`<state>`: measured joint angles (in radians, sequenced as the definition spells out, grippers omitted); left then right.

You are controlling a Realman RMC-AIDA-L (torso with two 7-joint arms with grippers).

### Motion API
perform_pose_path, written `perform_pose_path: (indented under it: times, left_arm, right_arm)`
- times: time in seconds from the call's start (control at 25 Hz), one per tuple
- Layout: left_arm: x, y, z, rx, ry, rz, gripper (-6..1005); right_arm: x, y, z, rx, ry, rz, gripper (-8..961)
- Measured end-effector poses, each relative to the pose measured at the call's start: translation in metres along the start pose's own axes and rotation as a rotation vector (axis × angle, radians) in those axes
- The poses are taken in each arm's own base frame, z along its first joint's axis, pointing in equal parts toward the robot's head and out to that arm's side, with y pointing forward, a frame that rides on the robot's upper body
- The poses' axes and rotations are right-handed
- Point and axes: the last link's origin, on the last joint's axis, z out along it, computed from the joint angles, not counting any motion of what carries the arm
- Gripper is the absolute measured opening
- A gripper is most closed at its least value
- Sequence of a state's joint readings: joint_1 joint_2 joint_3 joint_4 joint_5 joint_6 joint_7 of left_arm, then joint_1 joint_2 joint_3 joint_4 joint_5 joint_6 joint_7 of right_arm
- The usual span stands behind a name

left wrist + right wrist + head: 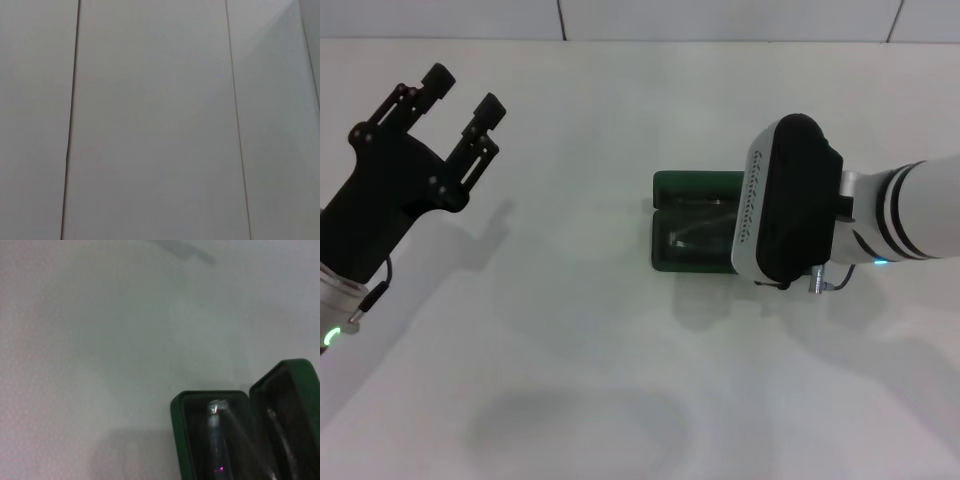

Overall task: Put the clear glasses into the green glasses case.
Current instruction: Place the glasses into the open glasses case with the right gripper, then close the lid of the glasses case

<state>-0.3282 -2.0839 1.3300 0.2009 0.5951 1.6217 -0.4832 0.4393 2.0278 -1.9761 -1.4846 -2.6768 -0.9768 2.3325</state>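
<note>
- Two arms are seen: the right claw (785, 268) is hidden under its own wrist, directly above the green glasses case (692, 187), so its grip cannot be told.
- The clear glasses (218, 440) lie inside the open case, lengthwise, glinting faintly.
- The left claw (460, 105) is held released, well apart above the worktop (570, 330).

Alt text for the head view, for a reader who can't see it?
An open green case lies on a white table, with the clear glasses faintly visible inside. The right arm's wrist hangs over the case's right end, hiding its gripper. The left gripper, open, is raised at far left, well away.
</note>
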Motion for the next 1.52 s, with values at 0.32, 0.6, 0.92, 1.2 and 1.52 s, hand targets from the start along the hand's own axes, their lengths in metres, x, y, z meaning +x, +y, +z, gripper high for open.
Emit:
perform_pose_path:
  times: [0.32,0.6,0.92,1.2,1.52]
  left_arm:
    - [-0.003,0.001,-0.002,0.007,-0.012,-0.007,587]
    - [-0.003,0.001,-0.004,0.01,-0.017,-0.005,587]
    - [-0.003,0.0,-0.003,0.009,-0.018,0.0,587]
    - [-0.002,-0.001,0.001,0.002,-0.011,0.004,587]
    - [-0.001,-0.002,0.003,-0.004,-0.012,0.008,587]
  right_arm:
    - [-0.005,0.001,-0.003,0.003,-0.02,-0.005,343]
    - [-0.015,0.003,-0.009,0.0,-0.043,-0.027,378]
    - [-0.02,0.012,-0.011,-0.063,-0.042,-0.03,397]
    - [-0.017,0.016,-0.008,-0.105,-0.024,-0.024,403]
    - [-0.02,0.014,-0.011,-0.112,-0.034,-0.01,410]
